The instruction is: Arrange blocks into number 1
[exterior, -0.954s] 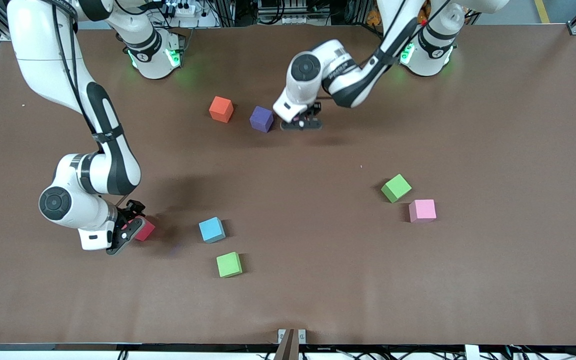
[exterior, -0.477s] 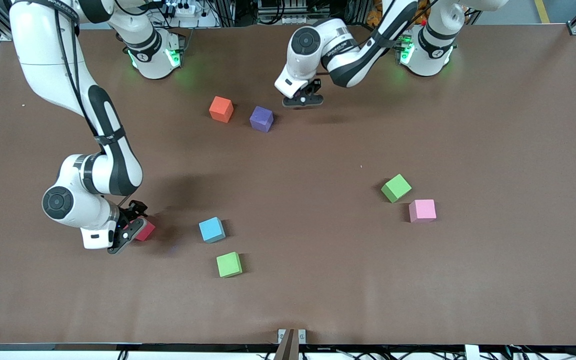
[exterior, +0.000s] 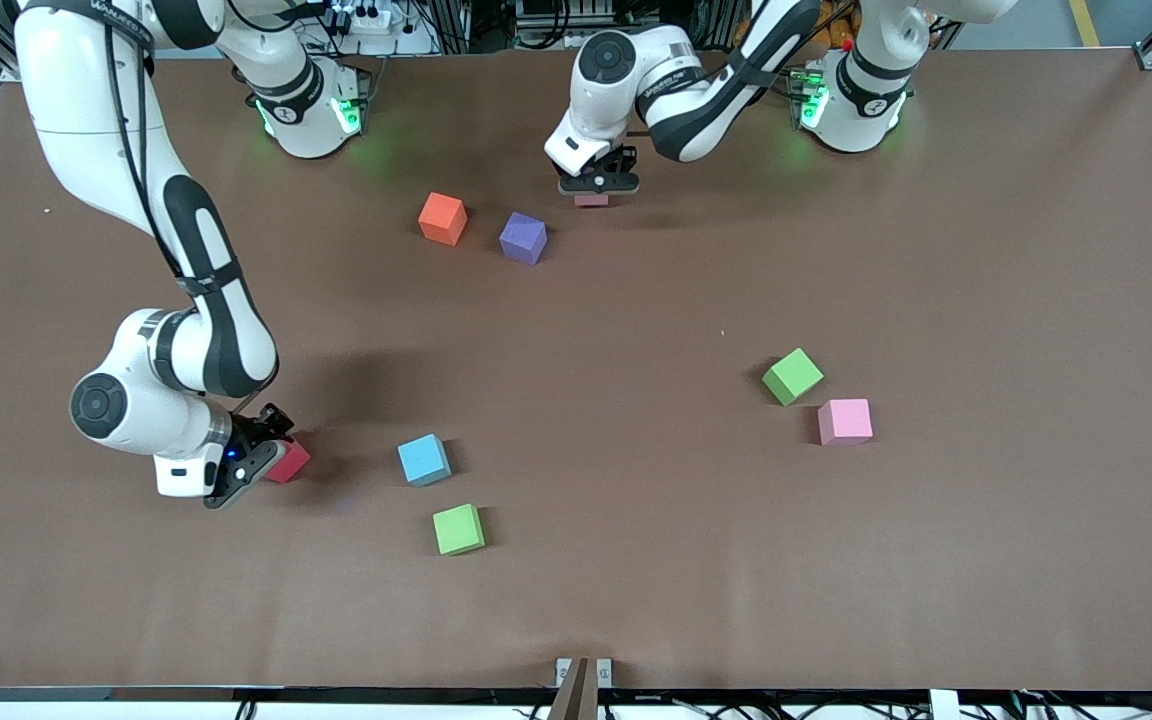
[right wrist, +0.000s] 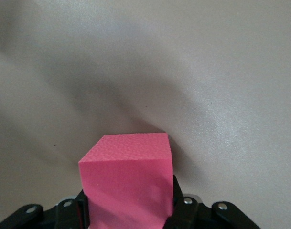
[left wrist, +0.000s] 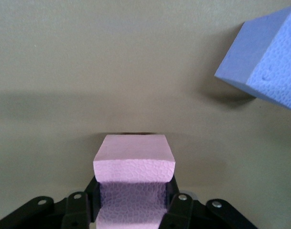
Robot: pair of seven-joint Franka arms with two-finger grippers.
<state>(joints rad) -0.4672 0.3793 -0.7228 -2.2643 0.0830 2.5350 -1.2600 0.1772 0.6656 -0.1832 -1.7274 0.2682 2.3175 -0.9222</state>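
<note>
Early stage: no numeral formed yet. Left tool [exterior: 596, 186] clamped on a pink block [left wrist: 134, 164], just above table [exterior: 636, 560] near purple block [exterior: 522, 238]. Right tool [exterior: 248, 462] clamped on red block [exterior: 288, 461]. Orange [exterior: 442, 218], blue [exterior: 423, 459], green blocks [exterior: 458, 528] scattered, unplaced.

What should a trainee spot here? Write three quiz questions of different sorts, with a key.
1. True or false: the left gripper is empty.
2. Which lies beside the small matte orange cube? A the small matte purple cube; B a blue one; C a red one.
3. How many small matte green cubes lie on the brown table?
Key: 1 false, it is shut on a small matte pink cube; 2 A; 3 two.
</note>
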